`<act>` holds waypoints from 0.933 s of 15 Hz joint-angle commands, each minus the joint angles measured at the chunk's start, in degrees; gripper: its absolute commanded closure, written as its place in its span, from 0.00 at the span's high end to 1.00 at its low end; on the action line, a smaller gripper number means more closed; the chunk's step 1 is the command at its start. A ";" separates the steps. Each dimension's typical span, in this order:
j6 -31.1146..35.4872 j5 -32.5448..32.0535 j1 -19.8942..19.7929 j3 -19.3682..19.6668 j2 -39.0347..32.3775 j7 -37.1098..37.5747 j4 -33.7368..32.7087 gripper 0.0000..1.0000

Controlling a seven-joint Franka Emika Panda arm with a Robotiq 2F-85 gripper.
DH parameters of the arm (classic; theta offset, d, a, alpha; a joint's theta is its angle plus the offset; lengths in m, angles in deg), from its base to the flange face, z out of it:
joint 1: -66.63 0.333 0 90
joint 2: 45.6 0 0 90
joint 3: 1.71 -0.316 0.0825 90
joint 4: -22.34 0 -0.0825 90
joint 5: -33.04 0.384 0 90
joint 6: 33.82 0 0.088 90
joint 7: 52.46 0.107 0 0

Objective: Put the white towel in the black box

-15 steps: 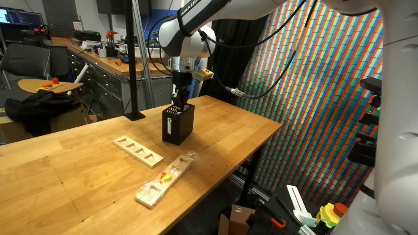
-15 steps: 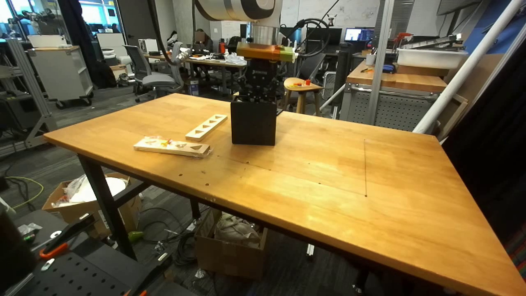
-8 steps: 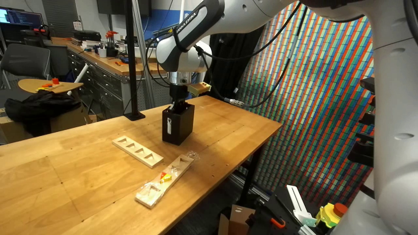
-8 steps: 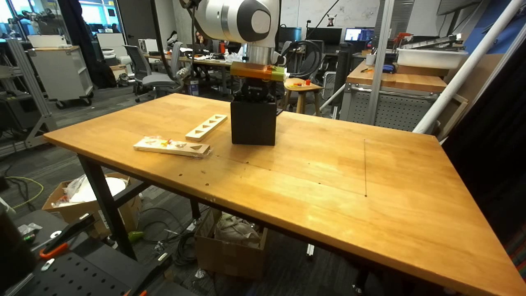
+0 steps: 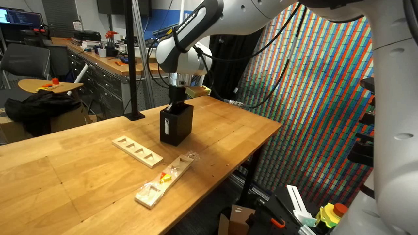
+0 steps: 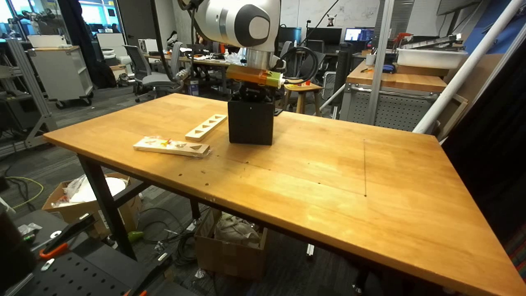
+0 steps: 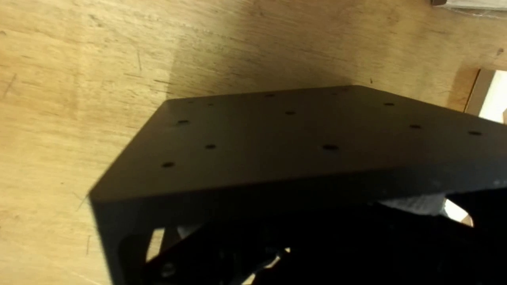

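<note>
Black box (image 5: 177,127), greyish-white towel (image 7: 420,204), honey-brown table (image 5: 98,182), multicoloured striped backdrop (image 5: 313,120).

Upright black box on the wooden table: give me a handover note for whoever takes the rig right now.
Black gripper: shut, down inside the upright black perforated box; whether it grips cloth is hidden.
Box: standing on the light-brown wooden table.
Soft white towel: apparently the greyish patch inside the box in the wrist view.
Done: towel seemingly in the box, at least partly.
Left: probably release if gripping, lift clear, check nothing drags out.
</note>
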 commanded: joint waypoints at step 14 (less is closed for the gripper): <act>-8.56 -6.14 -0.69 4.98 22.00 1.53 3.15 0.06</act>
